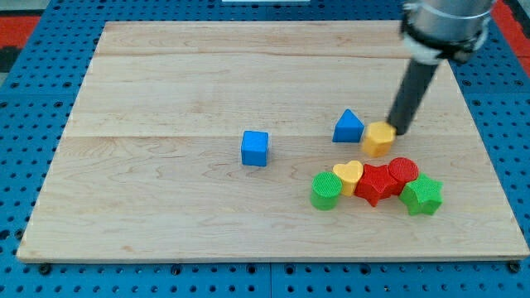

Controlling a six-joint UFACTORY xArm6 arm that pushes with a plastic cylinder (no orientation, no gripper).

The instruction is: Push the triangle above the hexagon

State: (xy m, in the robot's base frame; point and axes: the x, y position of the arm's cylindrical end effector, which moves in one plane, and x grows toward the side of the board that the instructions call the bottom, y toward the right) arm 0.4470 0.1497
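A blue triangle (349,127) lies right of the board's middle, touching a yellow hexagon (378,138) on its right. My tip (400,130) is at the hexagon's upper right edge, touching or almost touching it. The dark rod leans up toward the view's top right. The triangle is to the left of the hexagon, slightly higher in the view.
A blue cube (255,148) stands alone near the board's middle. Below the hexagon is a cluster: green cylinder (325,190), yellow heart (349,175), red star (377,184), red cylinder (403,172), green star (422,195). The wooden board (166,83) rests on a blue pegboard.
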